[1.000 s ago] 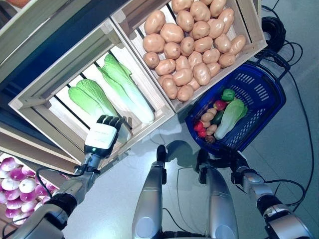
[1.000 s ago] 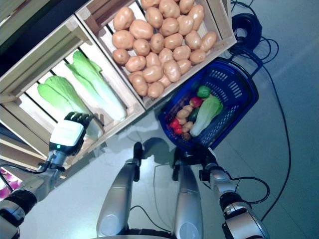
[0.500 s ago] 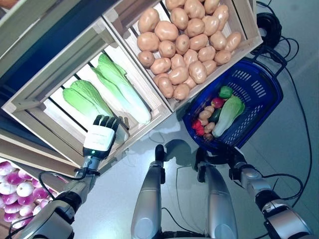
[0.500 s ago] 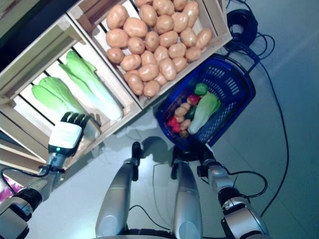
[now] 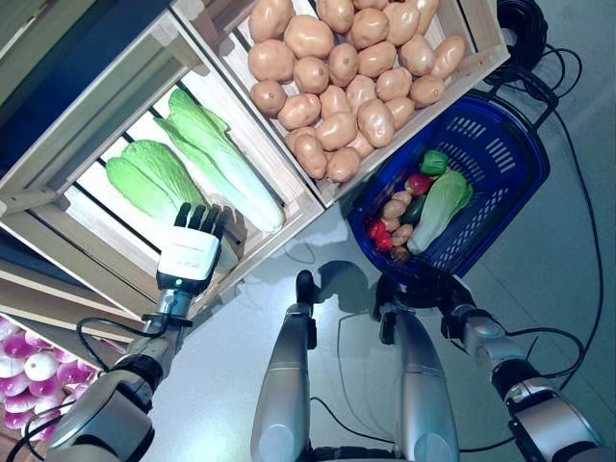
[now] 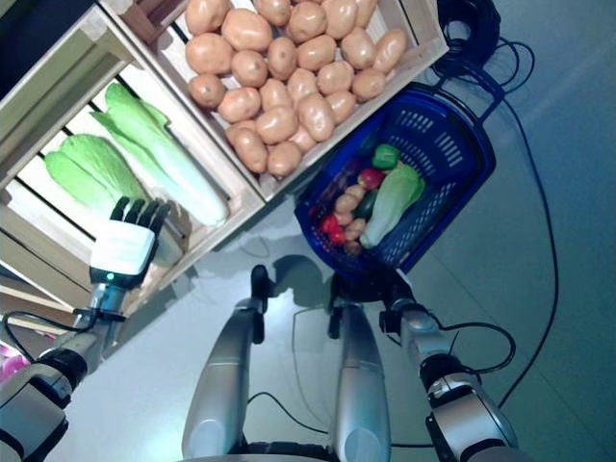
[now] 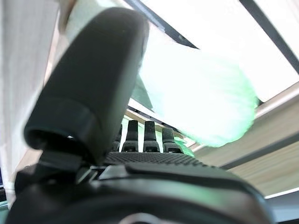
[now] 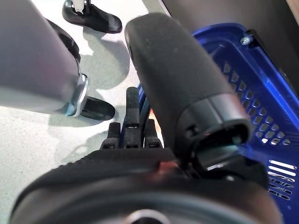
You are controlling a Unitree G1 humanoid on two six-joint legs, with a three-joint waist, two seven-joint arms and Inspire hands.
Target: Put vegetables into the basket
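Note:
My left hand (image 5: 190,255) is open, fingers straight, at the front edge of a wooden crate (image 5: 58,217). Its fingertips are right beside a green leafy cabbage (image 5: 149,178). In the left wrist view the straight fingers (image 7: 149,137) point at the pale green cabbage (image 7: 196,98) just past them. The blue basket (image 5: 505,168) stands on the floor at the right. It holds a green-white cabbage (image 5: 438,207), a green pepper (image 5: 435,162), small red vegetables (image 5: 377,234) and potatoes (image 5: 395,208). My right hand (image 5: 428,289) is open beside the basket's near rim (image 8: 261,88).
A tilted wooden stand with crates (image 5: 481,67) fills the upper left, and its corner overhangs the basket. A lower shelf (image 5: 38,289) sticks out at the far left. Grey floor (image 5: 568,289) lies to the right of the basket.
The whole view has shifted a little. My left hand has edged forward into the crate, closer to the cabbage. The right hand stays by the basket's rim.

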